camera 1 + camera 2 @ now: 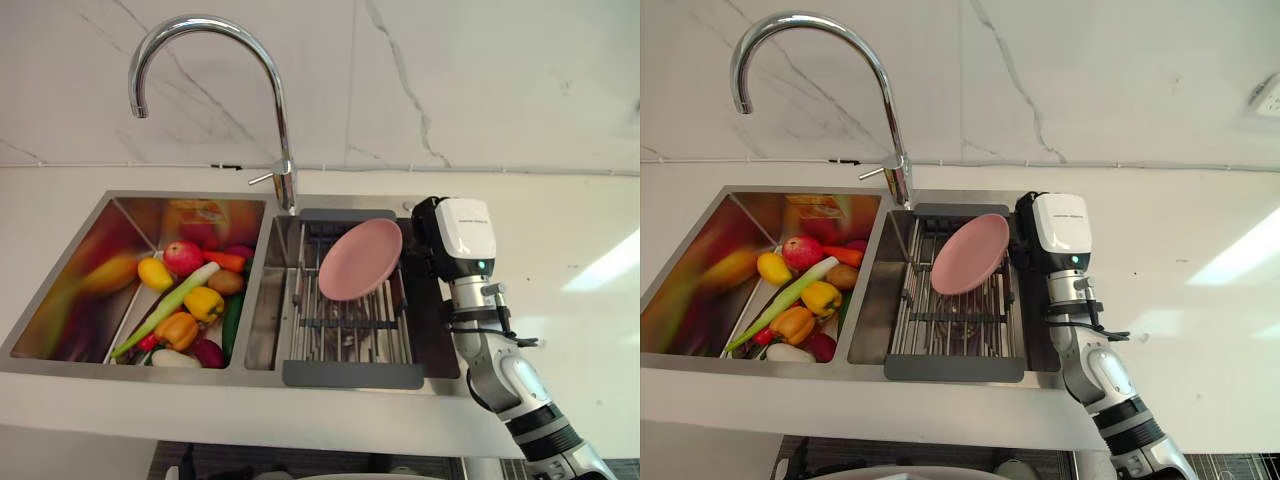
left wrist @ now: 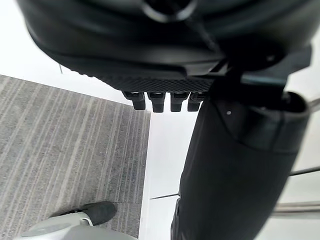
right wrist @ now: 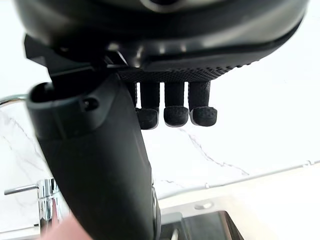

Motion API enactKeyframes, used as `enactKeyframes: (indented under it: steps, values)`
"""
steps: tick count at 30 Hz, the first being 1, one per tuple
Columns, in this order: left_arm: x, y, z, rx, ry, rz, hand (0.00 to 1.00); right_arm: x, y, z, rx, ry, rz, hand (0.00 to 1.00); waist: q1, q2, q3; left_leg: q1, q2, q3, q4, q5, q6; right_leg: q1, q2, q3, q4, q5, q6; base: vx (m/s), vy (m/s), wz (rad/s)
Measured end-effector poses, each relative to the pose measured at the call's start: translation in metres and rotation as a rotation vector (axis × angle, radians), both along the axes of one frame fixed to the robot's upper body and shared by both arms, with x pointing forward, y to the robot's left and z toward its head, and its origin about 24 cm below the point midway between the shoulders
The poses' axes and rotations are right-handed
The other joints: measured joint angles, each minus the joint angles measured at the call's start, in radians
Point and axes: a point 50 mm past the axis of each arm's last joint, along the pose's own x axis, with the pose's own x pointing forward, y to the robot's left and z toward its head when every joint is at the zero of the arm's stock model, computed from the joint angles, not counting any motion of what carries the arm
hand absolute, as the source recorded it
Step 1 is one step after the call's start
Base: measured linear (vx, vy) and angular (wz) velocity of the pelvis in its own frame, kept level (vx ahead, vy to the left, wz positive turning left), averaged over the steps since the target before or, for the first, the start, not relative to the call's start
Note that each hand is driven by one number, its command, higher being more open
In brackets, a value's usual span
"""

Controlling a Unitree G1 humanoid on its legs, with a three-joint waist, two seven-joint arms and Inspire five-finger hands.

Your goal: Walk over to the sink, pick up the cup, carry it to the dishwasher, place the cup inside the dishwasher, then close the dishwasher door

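right hand beside pink plate in sink

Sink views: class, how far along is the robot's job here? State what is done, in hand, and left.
Done: the walk; the robot faces the sink. In hand: nothing yet. The right hand, fingers relaxed, hovers beside a pink plate leaning in the rack; that, not a cup, is the dish there. The left hand hangs idle above the floor. Left: grasping, carrying, loading the dishwasher, closing its door.
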Motion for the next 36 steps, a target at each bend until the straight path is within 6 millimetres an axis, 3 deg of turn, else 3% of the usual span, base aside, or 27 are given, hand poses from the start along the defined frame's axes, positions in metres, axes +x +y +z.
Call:
enactKeyframes:
  steps: [4, 8, 11, 13, 16, 19, 20, 23, 30, 36]
  values:
    - [0.0, -0.002, 0.0, -0.003, -0.002, 0.002, 1.0, -0.002, 0.003, 0.01, 0.022, -0.042, 0.021, 0.0, 0.003, -0.012, -0.001, -0.003, 0.003, 0.003, 0.005, 0.0, 0.002, -0.001, 0.003, 0.005, 0.0, 0.0, 0.0, -0.01, 0.004, -0.02]
    - [0.0, -0.002, 0.0, 0.001, -0.009, 0.005, 1.0, -0.003, -0.006, 0.024, 0.071, -0.12, -0.022, 0.0, 0.007, -0.014, -0.002, -0.006, 0.003, 0.004, 0.009, 0.0, 0.002, -0.001, 0.004, 0.004, 0.0, 0.001, -0.001, 0.0, 0.0, 0.0]
    - [-0.002, -0.002, 0.0, 0.008, -0.004, 0.013, 1.0, -0.007, -0.033, 0.045, 0.149, -0.249, -0.143, 0.0, 0.008, -0.015, -0.003, -0.006, 0.003, 0.004, 0.009, 0.0, 0.003, -0.002, 0.004, 0.004, 0.0, 0.001, -0.001, 0.0, 0.0, 0.0]
    - [-0.005, -0.002, 0.0, 0.009, -0.003, 0.021, 1.0, -0.016, -0.06, 0.065, 0.242, -0.393, -0.256, 0.0, 0.003, -0.015, -0.002, -0.005, 0.003, 0.006, 0.008, 0.0, 0.003, -0.003, 0.004, 0.006, 0.0, 0.001, -0.001, 0.0, 0.0, 0.0]
    - [-0.009, -0.003, -0.001, 0.012, -0.006, 0.047, 1.0, -0.032, -0.084, 0.084, 0.36, -0.556, -0.34, 0.0, -0.01, -0.016, -0.003, 0.001, 0.002, 0.016, 0.004, -0.001, 0.004, -0.003, 0.004, 0.014, 0.0, 0.001, -0.001, 0.02, 0.029, -0.08]
    - [-0.01, -0.007, -0.001, 0.01, -0.015, 0.085, 1.0, -0.047, -0.09, 0.092, 0.519, -0.65, -0.31, 0.0, -0.027, -0.016, -0.004, 0.005, 0.002, 0.026, 0.009, -0.005, 0.006, -0.002, 0.004, 0.017, 0.0, 0.002, 0.001, 0.0, 0.025, -0.08]
    - [-0.01, -0.006, -0.001, 0.011, -0.016, 0.088, 1.0, -0.05, -0.089, 0.091, 0.55, -0.66, -0.293, 1.0, -0.029, -0.017, -0.005, 0.005, 0.002, 0.028, 0.01, -0.006, 0.006, -0.002, 0.004, 0.019, 0.0, 0.002, 0.001, -0.01, 0.018, -0.08]
    - [-0.007, -0.006, 0.0, 0.015, -0.028, 0.094, 1.0, -0.064, -0.084, 0.087, 0.698, -0.681, -0.194, 1.0, -0.032, -0.02, -0.01, 0.007, 0.002, 0.038, 0.016, -0.009, 0.006, -0.003, 0.004, 0.028, 0.0, 0.002, 0.002, -0.02, 0.022, -0.09]
    - [-0.004, -0.006, 0.002, 0.018, -0.051, 0.117, 1.0, -0.075, -0.074, 0.079, 0.903, -0.729, -0.076, 1.0, -0.035, -0.022, -0.014, 0.007, 0.002, 0.044, 0.02, -0.009, 0.006, -0.005, 0.005, 0.032, 0.0, -0.001, 0.006, -0.01, 0.008, -0.02]
    - [-0.004, -0.006, 0.002, 0.027, -0.053, 0.124, 1.0, -0.073, -0.066, 0.069, 1.165, -0.529, 0.167, 1.0, -0.041, -0.022, -0.018, 0.008, 0.002, 0.048, 0.019, -0.01, 0.006, -0.007, 0.005, 0.035, 0.0, 0.003, 0.002, 0.0, 0.0, 0.0]
